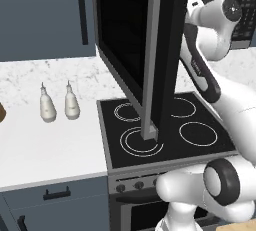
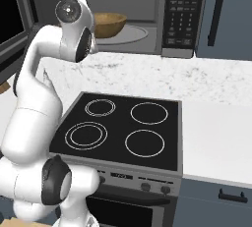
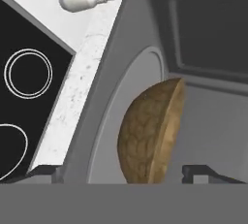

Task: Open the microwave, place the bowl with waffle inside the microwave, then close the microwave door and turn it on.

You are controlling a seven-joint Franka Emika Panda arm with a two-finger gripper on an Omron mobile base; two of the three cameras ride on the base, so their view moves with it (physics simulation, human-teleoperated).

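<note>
The microwave [image 2: 183, 14] stands open above the counter, and its door [image 1: 150, 50] is swung far out over the stove. Inside, the tan-brown bowl [image 2: 109, 23] rests on the grey round turntable [image 2: 132, 35]. In the hand view, which is rolled sideways, the bowl [image 3: 150, 131] shows its rounded underside close ahead. My gripper [image 3: 123, 173] is open, with one fingertip [image 3: 46, 172] on each side of the bowl and a gap to it on both sides. The waffle is hidden from view.
A black stovetop [image 2: 123, 127] with white rings lies below the microwave. Two white bottles [image 1: 47, 105] [image 1: 72, 102] stand on the white counter [image 1: 45, 150] to its left. The open door juts out over the left burners. More counter [image 2: 216, 137] extends to the right.
</note>
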